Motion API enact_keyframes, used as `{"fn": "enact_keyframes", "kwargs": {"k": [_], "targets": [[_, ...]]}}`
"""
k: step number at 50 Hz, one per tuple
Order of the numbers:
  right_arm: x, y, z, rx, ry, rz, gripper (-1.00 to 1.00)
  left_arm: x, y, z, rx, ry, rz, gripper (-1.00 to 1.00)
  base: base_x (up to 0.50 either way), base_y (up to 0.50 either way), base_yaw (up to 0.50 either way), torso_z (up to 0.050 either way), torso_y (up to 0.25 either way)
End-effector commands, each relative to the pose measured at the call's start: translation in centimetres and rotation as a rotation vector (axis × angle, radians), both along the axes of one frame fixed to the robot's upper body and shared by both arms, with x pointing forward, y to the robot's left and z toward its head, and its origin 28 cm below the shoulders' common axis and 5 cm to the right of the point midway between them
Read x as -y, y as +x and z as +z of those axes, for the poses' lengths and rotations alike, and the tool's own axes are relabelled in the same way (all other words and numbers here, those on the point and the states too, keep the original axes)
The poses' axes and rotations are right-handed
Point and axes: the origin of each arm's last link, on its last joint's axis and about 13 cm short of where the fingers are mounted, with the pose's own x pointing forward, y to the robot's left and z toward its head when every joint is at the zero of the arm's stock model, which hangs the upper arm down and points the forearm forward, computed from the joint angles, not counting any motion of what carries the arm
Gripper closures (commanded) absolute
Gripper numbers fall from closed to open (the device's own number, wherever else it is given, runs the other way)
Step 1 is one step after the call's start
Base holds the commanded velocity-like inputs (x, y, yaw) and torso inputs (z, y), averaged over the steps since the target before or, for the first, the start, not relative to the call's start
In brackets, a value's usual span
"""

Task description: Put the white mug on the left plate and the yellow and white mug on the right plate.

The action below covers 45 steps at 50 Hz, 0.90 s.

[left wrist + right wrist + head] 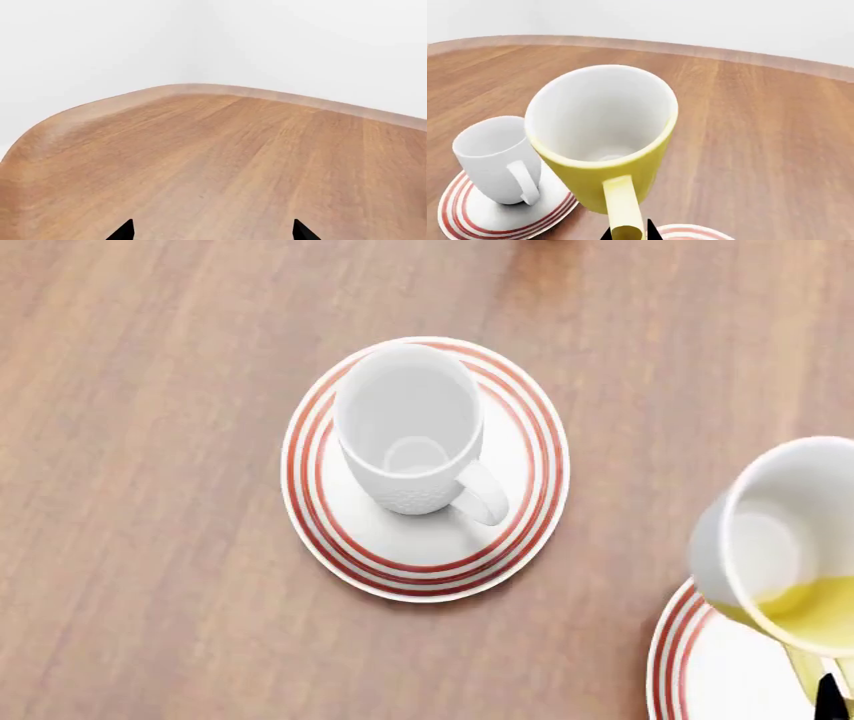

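Observation:
The white mug (407,430) stands upright on the left plate (320,540) in the head view, handle toward the lower right; both also show in the right wrist view, mug (494,160) on plate (467,220). The yellow and white mug (787,550) is held tilted above the right plate (694,670) at the head view's right edge. My right gripper (628,234) is shut on that mug's yellow handle (620,205), with the mug (604,135) in the air and the right plate's rim (694,232) below. My left gripper (213,231) is open and empty over bare wood.
The wooden table (147,480) carries everything. Its rounded far corner (100,107) and far edge show in the left wrist view against a white wall. The table's far edge (694,50) also shows in the right wrist view.

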Motion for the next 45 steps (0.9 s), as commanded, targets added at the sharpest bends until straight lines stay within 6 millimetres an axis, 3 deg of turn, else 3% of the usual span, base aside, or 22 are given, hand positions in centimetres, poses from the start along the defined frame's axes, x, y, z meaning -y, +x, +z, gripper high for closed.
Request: {"fn": "enact_keyframes", "kwargs": {"k": [1,22,45], "targets": [[0.5,-2.0,-0.5,-0.019,-0.016,-0.024,1.0,0.0,0.0,0.1,0.001,0.001,0.001,-1.0,0.0,0.0,0.0,0.0,0.0],[1.5,-3.2,-2.5,-0.061,0.008,-0.076,1.0,0.0,0.1,0.1,0.001,0.003,-0.002,-1.0,0.0,0.0,0.0,0.0,0.0],[1.7,-1.2,-5.3,-0.15,0.028,-0.072,1.0,0.1,-0.2,0.1,0.005,0.002,0.001,-1.0,0.0,0.0,0.0,0.0,0.0]]}}
